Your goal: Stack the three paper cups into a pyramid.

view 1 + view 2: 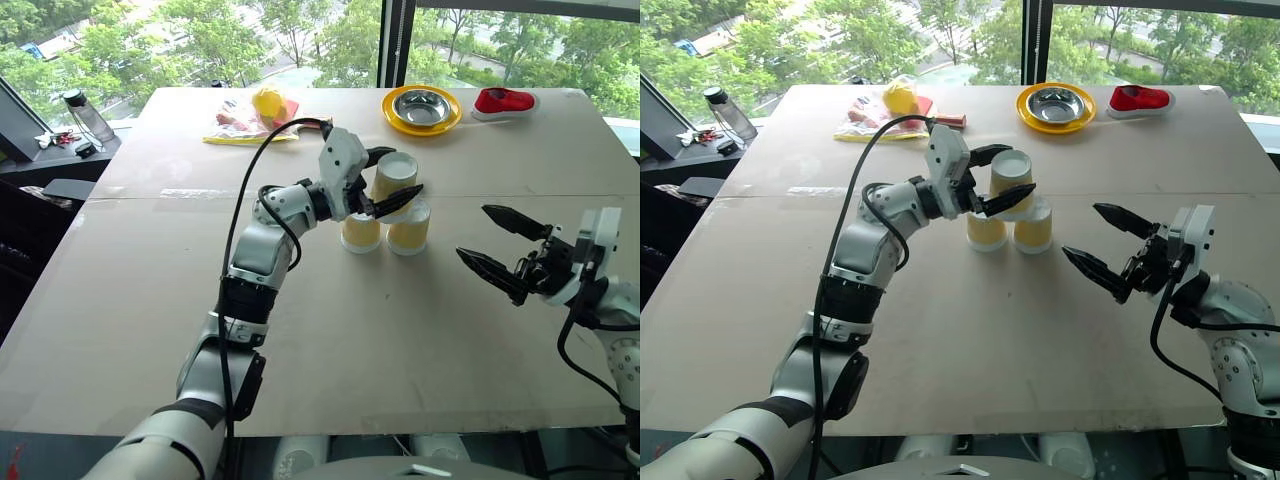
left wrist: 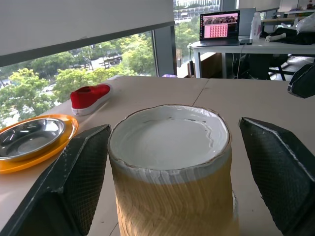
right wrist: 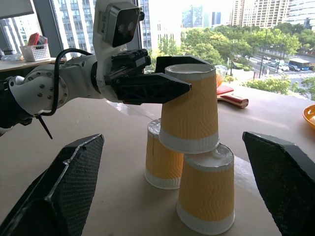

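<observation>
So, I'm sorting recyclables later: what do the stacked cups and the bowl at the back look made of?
The three cups look like paper: matte yellow-tan ribbed sides, white rims. The bowl seems to be polished metal, probably steel, with mirror-like reflections. It sits in a glossy yellow plate, possibly plastic.

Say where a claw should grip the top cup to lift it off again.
Grip the top cup on its ribbed sides, around mid-height, coming in level from the left as the left claw now does. It stands upside down, bridging two cups, so a straight lift seems safest.

Bare table [image 1: 330,330] all around the pyramid [image 1: 392,215].
</observation>
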Controlling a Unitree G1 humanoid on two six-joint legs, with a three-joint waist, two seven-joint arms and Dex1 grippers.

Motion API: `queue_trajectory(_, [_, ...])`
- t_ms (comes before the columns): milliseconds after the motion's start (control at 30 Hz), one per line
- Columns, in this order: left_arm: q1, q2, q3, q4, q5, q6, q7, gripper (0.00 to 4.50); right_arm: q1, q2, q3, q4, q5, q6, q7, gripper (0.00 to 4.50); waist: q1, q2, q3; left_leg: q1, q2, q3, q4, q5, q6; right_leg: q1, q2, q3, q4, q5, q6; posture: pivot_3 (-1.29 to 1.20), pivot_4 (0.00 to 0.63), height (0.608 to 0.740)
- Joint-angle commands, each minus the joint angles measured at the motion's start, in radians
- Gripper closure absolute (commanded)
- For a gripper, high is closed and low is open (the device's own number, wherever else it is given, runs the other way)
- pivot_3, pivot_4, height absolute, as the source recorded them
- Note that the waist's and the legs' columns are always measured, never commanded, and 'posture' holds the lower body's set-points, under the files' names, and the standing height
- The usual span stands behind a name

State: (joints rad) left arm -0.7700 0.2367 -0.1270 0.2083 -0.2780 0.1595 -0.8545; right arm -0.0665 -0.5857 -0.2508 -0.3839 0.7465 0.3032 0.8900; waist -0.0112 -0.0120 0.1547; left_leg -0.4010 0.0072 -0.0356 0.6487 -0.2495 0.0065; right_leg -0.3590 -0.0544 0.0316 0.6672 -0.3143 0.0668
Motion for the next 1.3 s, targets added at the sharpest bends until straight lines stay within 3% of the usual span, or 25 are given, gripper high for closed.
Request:
queue_trajectory(33, [-0.030,-0.004,0.033,-0.044,-0.020,-0.030,0.007,0.15,-0.008,-0.010,-0.018,-0.035,0.010,-0.008,0.001,0.00,0.000,0.000,0.000,0.000,0.000,0.000,0.000,0.000,0.000,0.000,0.000,0.000,0.000,0.000,0.000,0.00,0.150,0.740])
queue_trajectory(267, [-0.031,0.052,0.057,-0.209,-0.092,0.016,-0.046,0.15,-0.004,-0.013,-0.026,-0.019,0.006,-0.016,0.015,0.00,-0.001,0.000,0.000,0.000,0.000,0.000,0.000,0.000,0.000,0.000,0.000,0.000,0.000,0.000,0.000,0.00,0.150,0.740])
queue_trajectory(467, [0.023,0.131,0.146,-0.389,-0.219,0.200,-0.003,0.15,0.010,-0.011,-0.027,-0.004,-0.010,-0.035,0.034,0.00,-0.004,0.000,0.000,0.000,0.001,0.000,0.000,0.000,0.000,0.000,0.000,0.000,0.001,0.000,0.000,0.00,0.150,0.740])
queue_trajectory(633, [0.313,0.349,0.262,-0.550,-0.284,0.381,-0.011,0.15,0.065,0.009,-0.029,0.071,-0.060,-0.127,0.097,0.00,-0.020,0.001,-0.001,0.004,0.003,0.001,-0.003,0.000,0.000,0.000,0.001,0.003,0.002,0.000,0.000,0.00,0.150,0.740])
queue_trajectory(733, [0.610,0.433,0.335,-0.650,-0.279,0.426,0.001,0.15,0.104,0.001,-0.011,0.170,-0.121,-0.201,0.157,0.00,-0.023,0.001,0.000,0.003,0.005,0.001,-0.003,-0.002,0.003,-0.001,0.001,0.003,0.001,0.000,0.000,0.00,0.150,0.740])
queue_trajectory(800, [0.765,0.429,0.356,-0.677,-0.254,0.406,0.029,0.15,0.111,-0.003,0.000,0.240,-0.154,-0.248,0.196,0.00,-0.020,0.001,0.000,0.003,0.004,0.002,-0.003,-0.002,0.003,0.000,-0.001,0.004,0.000,0.000,0.000,0.00,0.150,0.740])
queue_trajectory(967, [0.959,0.376,0.310,-0.655,-0.105,0.241,0.115,0.15,0.090,-0.009,0.012,0.403,-0.211,-0.331,0.267,0.00,0.005,0.002,0.000,0.007,0.004,0.001,-0.001,-0.002,0.003,0.005,-0.002,0.005,0.000,0.000,-0.002,0.00,0.150,0.740])
queue_trajectory(1300, [1.022,0.308,0.277,-0.634,-0.024,0.131,0.181,0.15,0.039,-0.023,0.019,0.516,-0.229,-0.360,0.333,0.00,0.000,0.002,0.000,0.011,0.003,0.000,-0.002,-0.002,0.004,0.011,-0.004,0.004,-0.004,0.000,-0.002,0.00,0.150,0.740])
